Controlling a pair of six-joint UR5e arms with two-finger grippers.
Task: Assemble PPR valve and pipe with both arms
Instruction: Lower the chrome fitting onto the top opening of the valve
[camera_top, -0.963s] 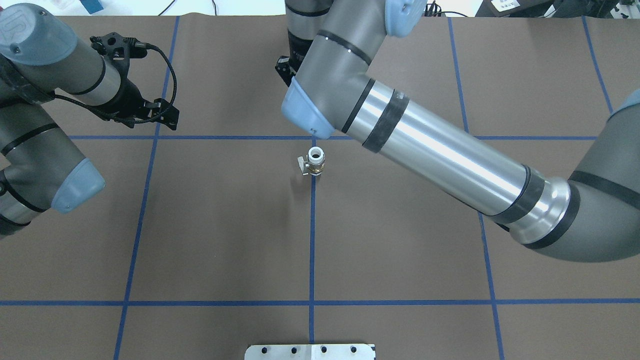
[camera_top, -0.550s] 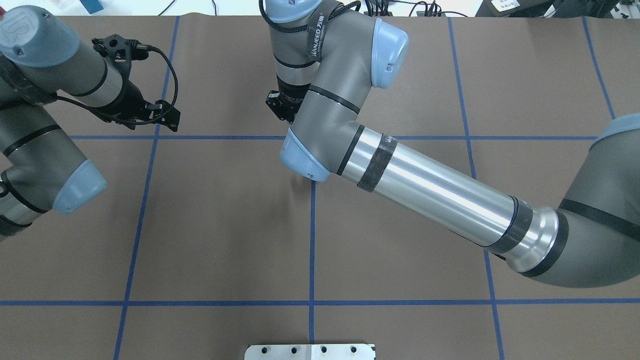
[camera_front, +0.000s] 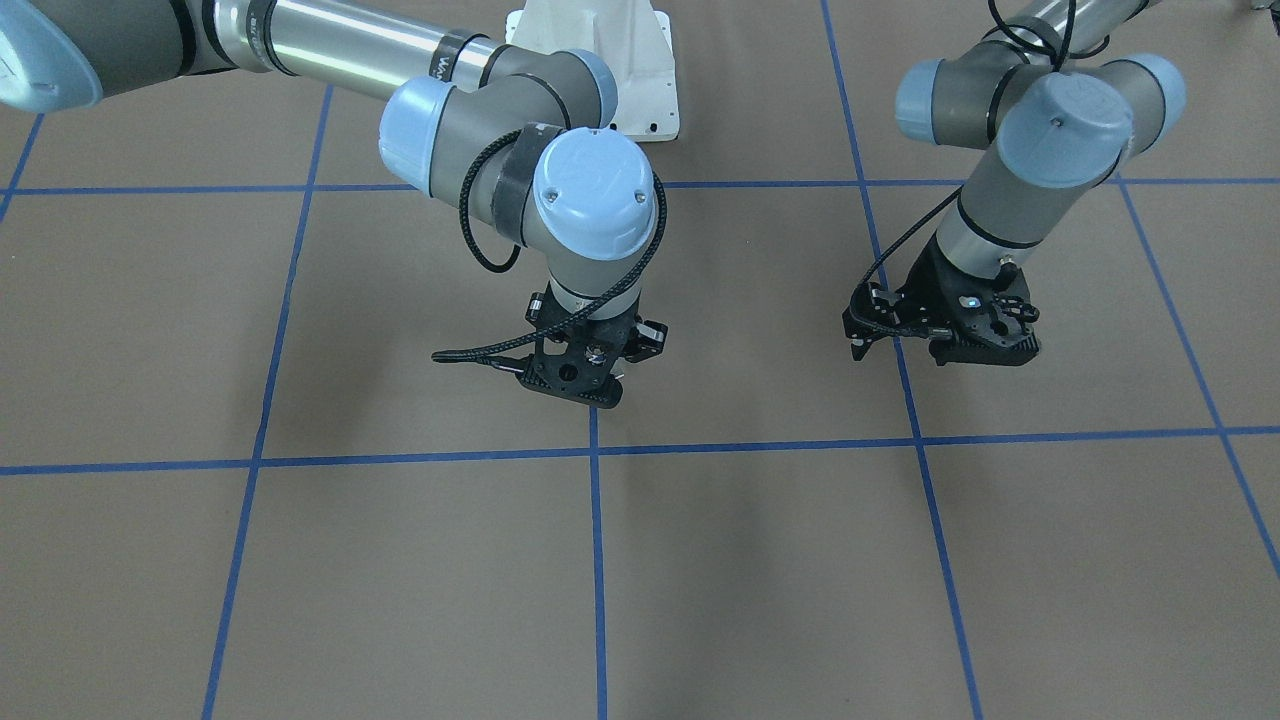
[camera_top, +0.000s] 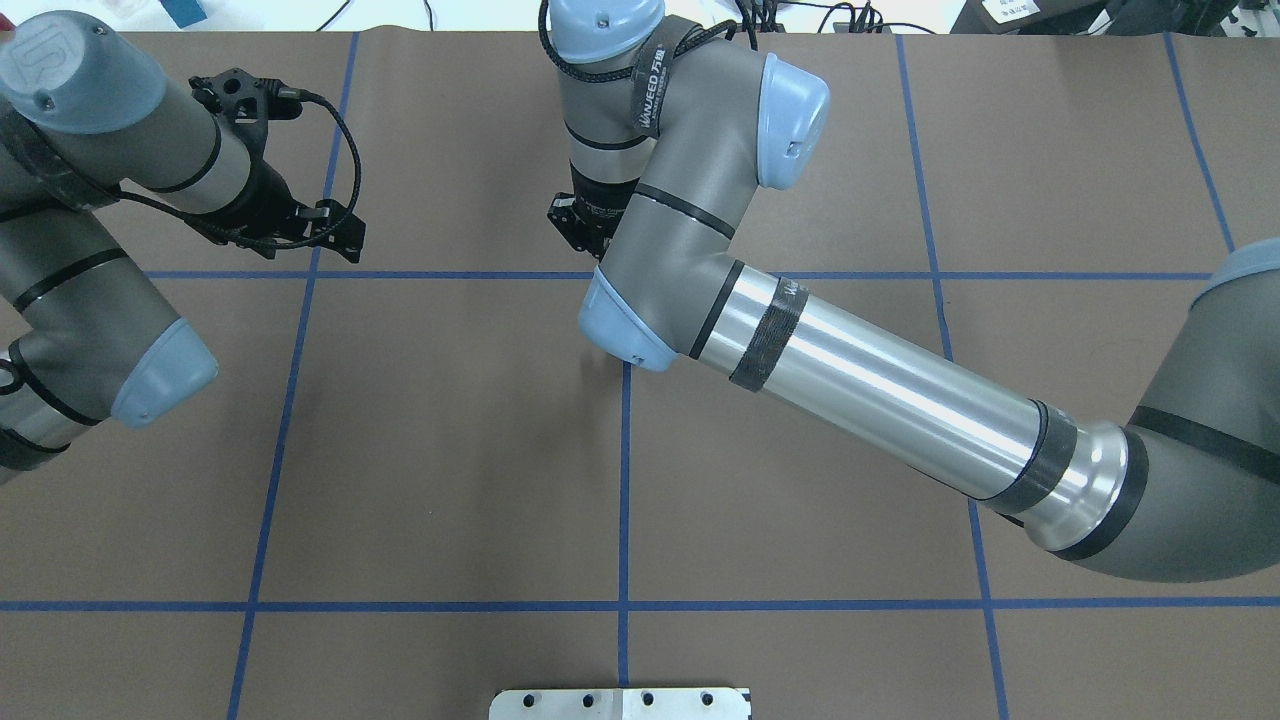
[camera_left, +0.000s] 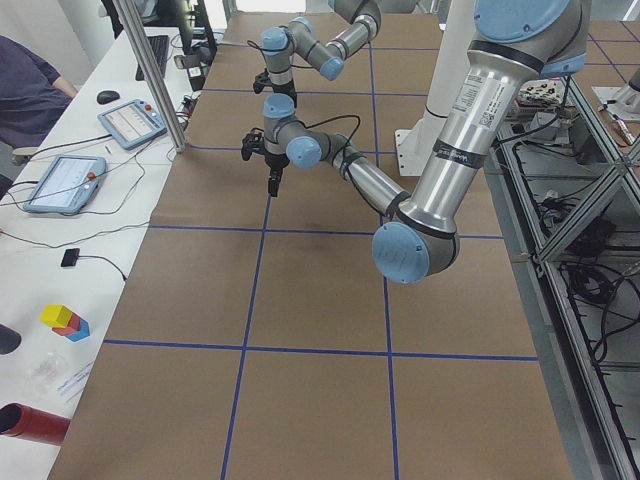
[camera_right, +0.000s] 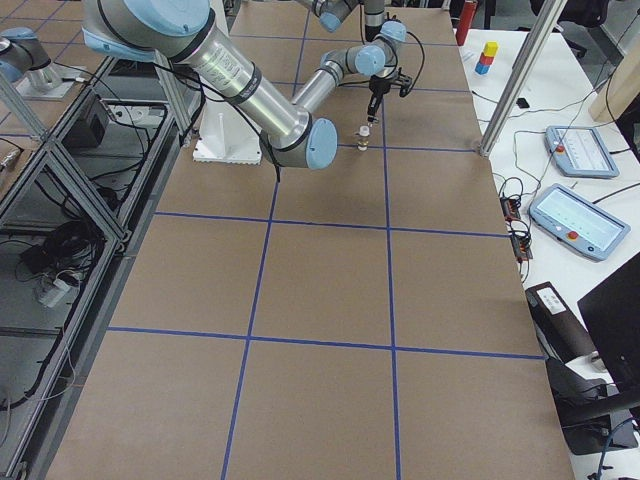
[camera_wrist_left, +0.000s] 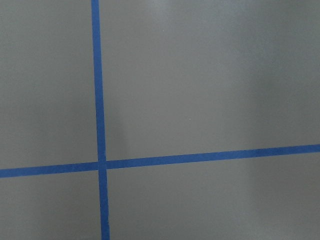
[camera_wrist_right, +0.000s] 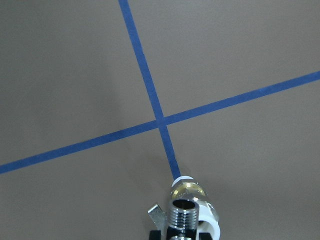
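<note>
The PPR valve (camera_wrist_right: 189, 191) stands upright on the brown table on a blue tape line, its grey lever (camera_wrist_right: 156, 215) to the left. It also shows in the exterior right view (camera_right: 365, 137). My right gripper (camera_right: 372, 108) hangs straight above it, shut on the chrome threaded pipe (camera_wrist_right: 182, 216), whose open end faces up towards my wrist camera. I cannot tell whether they touch. In the overhead view my right arm (camera_top: 660, 250) hides both parts. In the front view the right gripper (camera_front: 590, 395) hides them. My left gripper (camera_front: 900, 352) hovers open and empty over the table, well to the side.
The white bolted base plate (camera_top: 620, 703) sits at the robot's edge of the table. Blue tape lines (camera_top: 624, 480) grid the brown mat. A side bench with tablets (camera_left: 130, 120) and a metal post (camera_left: 150, 70) stands beyond the far edge.
My right arm has swung in over the valve, which stood in plain sight a second ago and is now covered in the overhead view. The left arm has barely moved.
</note>
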